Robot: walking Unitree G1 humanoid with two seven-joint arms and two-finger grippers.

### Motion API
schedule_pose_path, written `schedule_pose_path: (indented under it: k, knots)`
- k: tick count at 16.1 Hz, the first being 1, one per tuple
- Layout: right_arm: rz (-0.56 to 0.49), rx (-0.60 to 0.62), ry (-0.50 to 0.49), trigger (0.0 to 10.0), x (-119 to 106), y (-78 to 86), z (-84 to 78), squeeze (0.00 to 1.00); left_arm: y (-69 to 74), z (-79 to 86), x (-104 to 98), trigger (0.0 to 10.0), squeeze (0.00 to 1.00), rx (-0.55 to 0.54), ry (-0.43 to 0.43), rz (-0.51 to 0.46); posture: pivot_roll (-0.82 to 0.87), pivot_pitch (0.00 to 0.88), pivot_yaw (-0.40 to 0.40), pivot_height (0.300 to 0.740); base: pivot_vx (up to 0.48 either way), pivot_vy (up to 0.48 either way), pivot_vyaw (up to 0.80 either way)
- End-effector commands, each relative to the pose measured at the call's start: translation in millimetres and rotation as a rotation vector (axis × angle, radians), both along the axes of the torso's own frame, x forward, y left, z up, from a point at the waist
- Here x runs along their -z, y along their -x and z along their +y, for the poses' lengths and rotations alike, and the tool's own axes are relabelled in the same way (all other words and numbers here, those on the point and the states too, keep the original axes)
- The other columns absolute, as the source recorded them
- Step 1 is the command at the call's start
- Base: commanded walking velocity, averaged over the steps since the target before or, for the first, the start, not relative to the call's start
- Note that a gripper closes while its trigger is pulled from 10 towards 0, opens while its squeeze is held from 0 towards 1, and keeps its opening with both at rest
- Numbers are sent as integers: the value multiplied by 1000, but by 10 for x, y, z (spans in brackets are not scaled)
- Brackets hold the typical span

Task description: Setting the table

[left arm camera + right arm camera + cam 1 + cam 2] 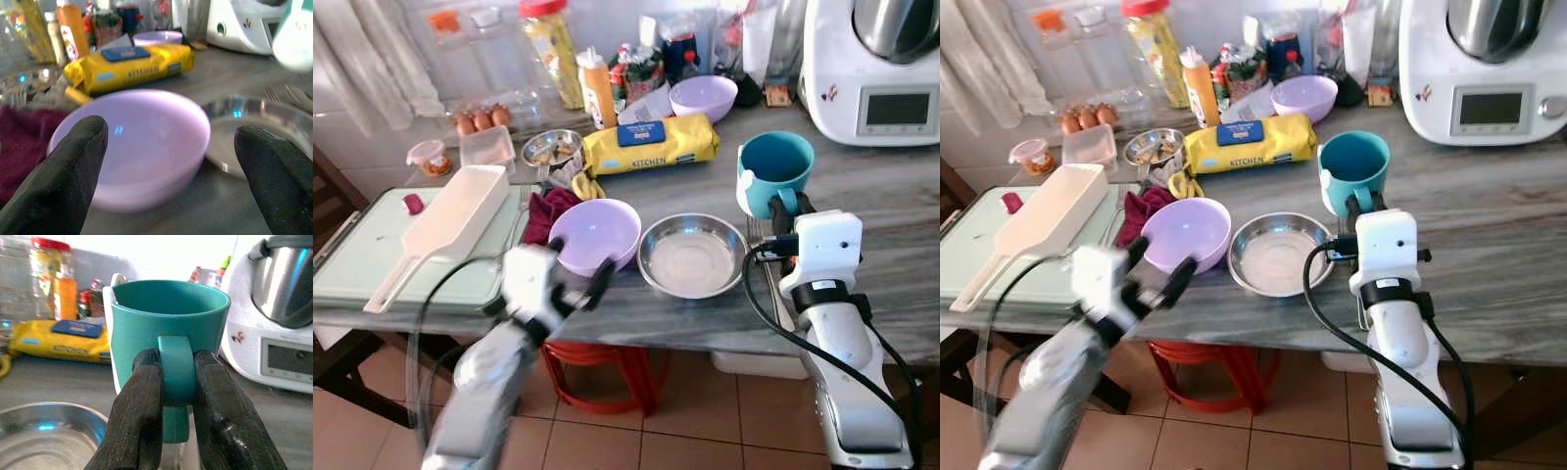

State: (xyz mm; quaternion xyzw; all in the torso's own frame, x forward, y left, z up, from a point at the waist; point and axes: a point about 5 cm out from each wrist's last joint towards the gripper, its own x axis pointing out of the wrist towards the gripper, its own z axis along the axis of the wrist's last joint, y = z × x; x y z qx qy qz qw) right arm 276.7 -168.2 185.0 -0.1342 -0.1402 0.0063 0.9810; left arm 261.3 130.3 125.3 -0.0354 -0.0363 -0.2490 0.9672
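Right gripper (177,377) clamps teal mug (168,328) handle

Your left gripper (579,284) stands spread before the lilac bowl (595,235), nothing between them; the steel bowl (693,255) sits just beside it on the right, a maroon cloth (548,211) on the left; behind, the yellow wipes pack (651,143) blocks the way; your right gripper (177,382) is clamped on the teal mug's (775,172) handle, bare counter (891,211) lying open to its right, toward the white appliance (871,69).
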Motion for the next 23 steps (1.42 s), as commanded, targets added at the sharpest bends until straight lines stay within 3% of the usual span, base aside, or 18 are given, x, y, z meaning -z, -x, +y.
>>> schedule_pose_path:
  k: [1,5,9,15,23]
  knots:
    - [-23,-31,-4,10000,-75,-45,9,0,39,25,-72,10000,0,36,3,-17,-86,111,138,740,0,0,0]
    - [27,-51,-15,10000,-89,-342,-222,0,159,36,-78,10000,0,118,4,23,-60,157,137,740,0,0,0]
    - [39,-90,2,10000,-116,-528,-238,0,195,29,-80,10000,0,145,8,36,-45,171,139,740,0,0,0]
    - [93,-180,-72,10000,-47,-806,-190,0,198,51,-42,10000,0,145,6,47,-35,174,136,740,0,0,0]
    - [108,-255,-97,10000,39,-872,-96,20,177,0,-79,10000,0,140,18,40,-31,159,130,740,0,0,0]
